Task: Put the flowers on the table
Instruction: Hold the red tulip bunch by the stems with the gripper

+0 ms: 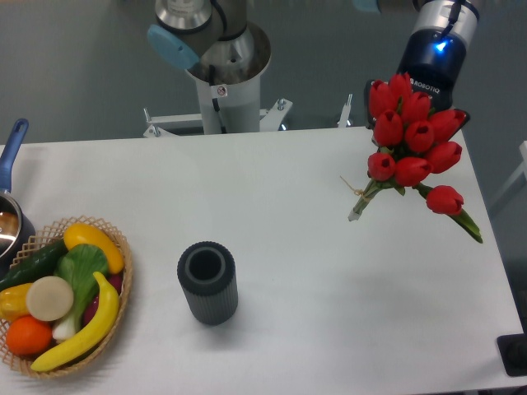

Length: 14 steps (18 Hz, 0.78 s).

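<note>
The flowers [412,140] are a bunch of red tulips with green stems, tied with tan string near the stem ends. They hang tilted over the far right part of the white table [288,181], heads up and stem ends pointing down-left. My gripper [420,111] comes in from the top right, directly behind the tulip heads. It looks shut on the bunch, but the blooms hide its fingers. One tulip droops low to the right, beyond the rest.
A dark grey ribbed cylindrical vase [207,281] stands upright at the table's front centre. A wicker fruit basket [66,296] sits at the front left, with a blue-handled pot [8,218] behind it. The robot base [221,70] stands at the back edge.
</note>
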Tool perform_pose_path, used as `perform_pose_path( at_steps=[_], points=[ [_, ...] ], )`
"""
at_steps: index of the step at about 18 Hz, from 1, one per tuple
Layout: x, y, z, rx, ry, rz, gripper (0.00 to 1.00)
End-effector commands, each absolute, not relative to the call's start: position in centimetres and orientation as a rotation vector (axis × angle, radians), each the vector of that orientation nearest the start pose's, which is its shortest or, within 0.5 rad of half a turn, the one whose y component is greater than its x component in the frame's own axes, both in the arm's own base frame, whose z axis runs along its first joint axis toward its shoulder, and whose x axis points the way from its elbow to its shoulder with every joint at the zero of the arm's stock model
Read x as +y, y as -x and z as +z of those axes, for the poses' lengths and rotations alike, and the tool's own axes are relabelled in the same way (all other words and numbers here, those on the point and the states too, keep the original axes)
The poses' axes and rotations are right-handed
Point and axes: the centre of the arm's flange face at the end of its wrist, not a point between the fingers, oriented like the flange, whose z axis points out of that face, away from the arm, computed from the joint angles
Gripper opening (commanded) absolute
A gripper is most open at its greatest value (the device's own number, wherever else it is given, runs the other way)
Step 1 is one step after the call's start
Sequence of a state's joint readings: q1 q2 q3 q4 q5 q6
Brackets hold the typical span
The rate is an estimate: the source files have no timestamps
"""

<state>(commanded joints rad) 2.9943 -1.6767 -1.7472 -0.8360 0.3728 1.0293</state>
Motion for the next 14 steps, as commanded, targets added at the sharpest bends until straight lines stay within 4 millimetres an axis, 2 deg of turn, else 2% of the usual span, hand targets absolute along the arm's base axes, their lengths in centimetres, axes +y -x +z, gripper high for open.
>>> perform_pose_path(
  at_steps=[7, 14],
  points=[
    [29.7, 48.3, 49.0, -0.085, 1.913, -0.014, 0.43],
    [29.2, 47.3, 49.8, -0.126, 2.055, 0.095, 0.43]
  ],
)
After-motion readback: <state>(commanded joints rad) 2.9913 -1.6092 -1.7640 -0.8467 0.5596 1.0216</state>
